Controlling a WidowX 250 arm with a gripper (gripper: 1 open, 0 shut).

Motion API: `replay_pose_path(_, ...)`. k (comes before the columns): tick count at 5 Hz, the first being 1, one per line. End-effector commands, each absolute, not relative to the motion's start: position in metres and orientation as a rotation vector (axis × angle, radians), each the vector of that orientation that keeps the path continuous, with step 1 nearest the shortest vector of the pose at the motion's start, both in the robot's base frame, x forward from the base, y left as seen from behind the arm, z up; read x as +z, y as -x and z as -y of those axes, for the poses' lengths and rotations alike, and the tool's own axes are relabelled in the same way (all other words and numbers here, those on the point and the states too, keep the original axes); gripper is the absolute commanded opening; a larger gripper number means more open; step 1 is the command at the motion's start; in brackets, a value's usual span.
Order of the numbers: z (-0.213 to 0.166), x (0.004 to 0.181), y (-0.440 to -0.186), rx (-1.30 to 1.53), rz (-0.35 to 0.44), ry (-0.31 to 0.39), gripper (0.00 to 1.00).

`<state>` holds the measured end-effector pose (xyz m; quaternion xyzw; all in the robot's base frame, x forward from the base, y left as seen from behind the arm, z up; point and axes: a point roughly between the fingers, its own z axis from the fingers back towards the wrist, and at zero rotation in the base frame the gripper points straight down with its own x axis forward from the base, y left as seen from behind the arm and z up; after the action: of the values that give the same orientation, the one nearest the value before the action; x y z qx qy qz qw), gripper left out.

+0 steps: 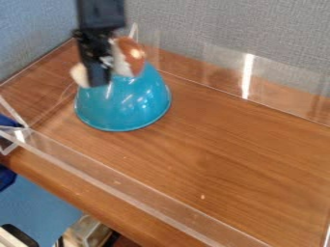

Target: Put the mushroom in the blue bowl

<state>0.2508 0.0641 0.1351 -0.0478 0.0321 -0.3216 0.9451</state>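
Between the hand's (111, 60) fingers, the mushroom (127, 56), above the blue bowl (125, 99).

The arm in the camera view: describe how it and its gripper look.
The arm is a dark, near-black boxy column coming down from the top edge. Its gripper is equally dark, with black jaws. Motion blur hides any cables or markings.
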Motion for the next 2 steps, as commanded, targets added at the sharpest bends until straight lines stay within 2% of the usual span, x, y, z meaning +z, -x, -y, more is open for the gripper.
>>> replay_pose_path(1, -0.055, 0.131, -0.251, -0.723, -0.041, 0.056, 0.00)
replay_pose_path(2, -0.063, 0.109, -0.256, -0.768, -0.058, 0.063, 0.00)
